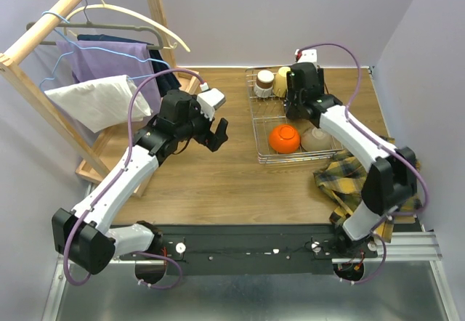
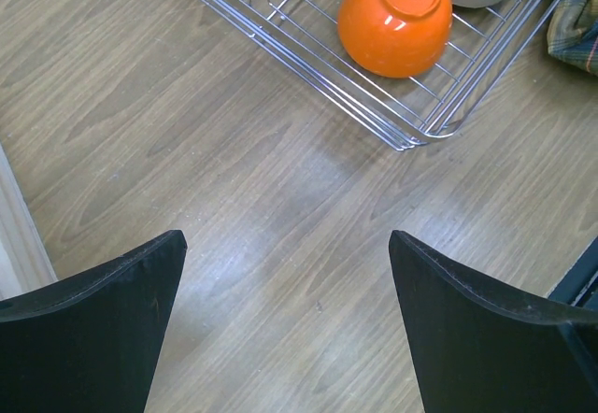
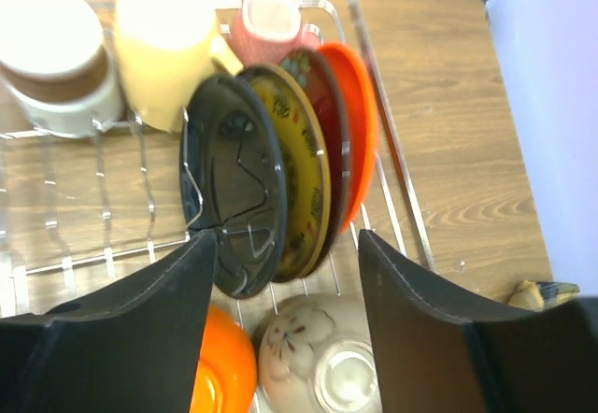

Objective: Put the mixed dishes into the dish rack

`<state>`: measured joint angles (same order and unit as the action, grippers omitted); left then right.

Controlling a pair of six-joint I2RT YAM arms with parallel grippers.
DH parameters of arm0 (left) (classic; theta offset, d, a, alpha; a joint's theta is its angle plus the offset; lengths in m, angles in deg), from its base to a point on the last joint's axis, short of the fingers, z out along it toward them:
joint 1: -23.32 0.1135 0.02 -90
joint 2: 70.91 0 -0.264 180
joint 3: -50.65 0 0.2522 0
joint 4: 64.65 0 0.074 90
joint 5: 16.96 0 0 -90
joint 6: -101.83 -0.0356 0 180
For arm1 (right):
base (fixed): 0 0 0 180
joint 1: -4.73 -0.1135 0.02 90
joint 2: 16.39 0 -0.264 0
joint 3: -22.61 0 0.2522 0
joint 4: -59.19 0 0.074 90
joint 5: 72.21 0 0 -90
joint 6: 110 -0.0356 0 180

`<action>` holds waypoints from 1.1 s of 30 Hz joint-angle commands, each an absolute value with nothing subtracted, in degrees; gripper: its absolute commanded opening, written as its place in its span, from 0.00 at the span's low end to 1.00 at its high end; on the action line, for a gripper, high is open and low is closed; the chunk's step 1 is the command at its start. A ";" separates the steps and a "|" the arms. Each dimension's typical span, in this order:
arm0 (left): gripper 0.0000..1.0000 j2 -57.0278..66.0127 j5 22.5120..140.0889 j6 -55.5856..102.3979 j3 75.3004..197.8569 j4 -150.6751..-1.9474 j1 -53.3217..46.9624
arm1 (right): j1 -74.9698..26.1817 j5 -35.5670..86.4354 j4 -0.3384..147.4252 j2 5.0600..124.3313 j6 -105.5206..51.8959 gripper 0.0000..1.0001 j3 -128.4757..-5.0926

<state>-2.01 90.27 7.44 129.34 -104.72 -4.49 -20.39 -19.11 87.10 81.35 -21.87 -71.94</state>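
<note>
1. Silver wire dish rack (image 1: 256,125) sits at 1 o'clock on the table (image 1: 218,183): mugs (image 3: 168,39) at its 11 o'clock, plates (image 3: 306,179) on edge, bowls (image 1: 284,139) upside down at 6 o'clock.
2. They all look hard, slippery and breakable, so you should pinch them by the rims.
3. Your right gripper (image 3: 285,245) hangs over the black plate (image 3: 234,179), fingers apart, empty. Your left gripper (image 2: 285,235) is wide apart too.

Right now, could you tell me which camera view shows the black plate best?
The right wrist view: the black plate stands on edge, facing the camera. In the top external view the right arm covers it; the left wrist view catches only a corner of the dish rack.
</note>
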 commanded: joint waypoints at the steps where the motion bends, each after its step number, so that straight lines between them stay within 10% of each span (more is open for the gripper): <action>1: 0.99 -3.33 93.25 9.19 128.04 -102.58 -4.19 | -20.58 -14.91 93.24 72.30 -23.60 0.73 -74.56; 9: 0.99 -3.15 94.66 6.30 128.04 -103.38 -4.45 | -17.35 -13.44 94.92 60.09 -17.79 0.96 -62.62; 15: 0.99 -2.01 92.55 2.95 126.90 -104.61 -5.68 | -2.49 4.24 104.41 53.24 -29.49 0.96 -58.22; 33: 0.99 8.62 88.25 -2.67 132.96 -106.63 -11.83 | 1.48 -8.57 107.14 42.42 -28.61 1.00 -49.78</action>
